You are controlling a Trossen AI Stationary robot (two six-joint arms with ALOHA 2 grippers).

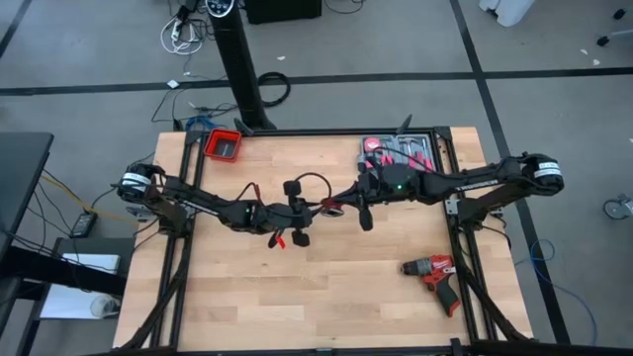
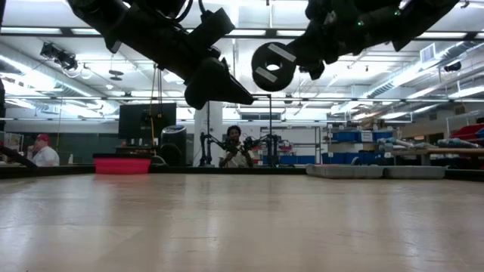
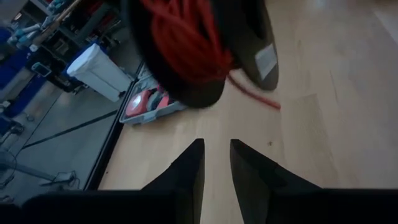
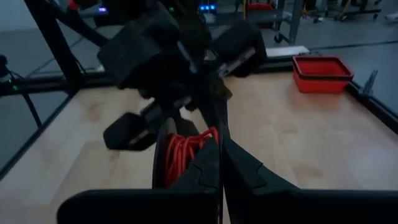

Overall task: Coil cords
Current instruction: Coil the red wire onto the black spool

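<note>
Right now the cords (image 3: 186,43) sit mostly wound as a thick red band between the black flanges of a spool (image 3: 258,37). A loose red tail (image 3: 255,96) trails off the winding over the table (image 1: 346,297). The spool is raised above the middle of the table, not resting on it; the low view shows its round flange (image 2: 272,66) hanging in the air beside the right arm. Your right gripper (image 4: 221,146) has its fingers pressed together at the spool's rim, with the red winding (image 4: 183,152) just beyond the tips. That looks like a pinch on the flange, which I judge is there to keep the spool steady and off the wood so cord can be laid around it. Your left gripper (image 3: 214,155) faces the spool from the other side. Its fingers stand apart with only bare table showing between them, so it carries nothing. I take that gap as readiness to catch the free tail and feed it onto the winding. In my judgement most of the coiling is done and the tail is what remains. The drill (image 1: 435,272) lies well apart near the front right, and the red bin (image 1: 224,145) and tool case (image 1: 396,150) sit along the far edge, clear of both arms.
</note>
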